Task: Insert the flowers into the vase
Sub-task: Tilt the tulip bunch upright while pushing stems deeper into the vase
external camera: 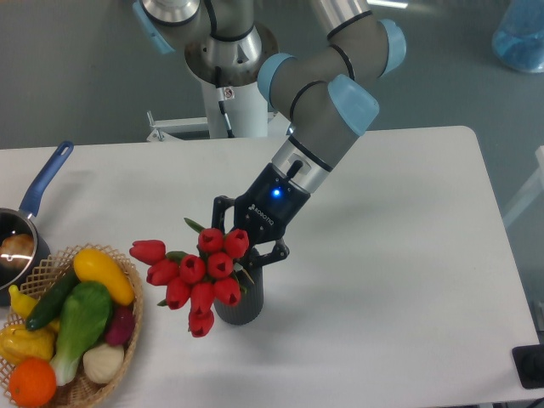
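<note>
Nearest the camera, at the table's [399, 255] front left corner, sits a wicker basket [127, 340] heaped with vegetables: an orange one [32, 382] in front, a white bulb [103, 363], a big green one [81, 321] and a yellow one [102, 274] on top. Just right of the basket, near the middle of the front edge, the vase [239, 297] stands upright on the white top, dark and ribbed. And there are the flowers [200, 272], red tulip buds spilling out to the left over the vase's rim, leaning hard toward the basket, one bud [148, 251] reaching almost over its edge. The stems run back toward the vase mouth, though whether they are inside it I cannot tell: the buds and the fingers cover that spot. Right at the mouth is the gripper [248, 251], black, blue light glowing on its body, fingers clenched around the stem end of the flowers. The arm [323, 110] slants up and away toward the far edge. Over on the left edge, a saucepan [17, 234] with a blue handle [47, 177] pointing to the far side.
</note>
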Tool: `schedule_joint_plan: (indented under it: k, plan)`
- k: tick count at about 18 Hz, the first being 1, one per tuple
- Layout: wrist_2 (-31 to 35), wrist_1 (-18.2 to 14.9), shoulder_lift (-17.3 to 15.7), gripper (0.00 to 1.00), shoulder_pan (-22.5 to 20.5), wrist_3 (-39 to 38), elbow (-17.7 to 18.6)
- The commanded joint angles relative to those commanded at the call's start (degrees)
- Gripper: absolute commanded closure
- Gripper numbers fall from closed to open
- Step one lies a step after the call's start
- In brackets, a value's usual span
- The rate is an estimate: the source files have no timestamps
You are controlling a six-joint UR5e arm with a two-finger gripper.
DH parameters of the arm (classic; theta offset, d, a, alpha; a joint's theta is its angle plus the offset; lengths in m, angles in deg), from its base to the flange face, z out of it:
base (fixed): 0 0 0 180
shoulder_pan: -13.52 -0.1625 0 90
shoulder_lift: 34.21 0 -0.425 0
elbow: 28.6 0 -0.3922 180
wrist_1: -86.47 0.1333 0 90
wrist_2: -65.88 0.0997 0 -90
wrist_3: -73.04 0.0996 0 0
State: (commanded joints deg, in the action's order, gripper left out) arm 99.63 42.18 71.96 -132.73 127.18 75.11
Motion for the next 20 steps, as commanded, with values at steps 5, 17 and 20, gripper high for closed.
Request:
schedule_joint_plan:
  k: [5, 17, 20]
  plan:
    - [0.0, 0.0, 0.0, 0.99, -0.26, 0.0, 0.62]
    - [-0.97, 0.0, 0.0, 0.96, -1.76, 4.31, 3.25]
    - [-1.84, 0.0, 0.0, 0.96, -1.85, 4.31, 3.25]
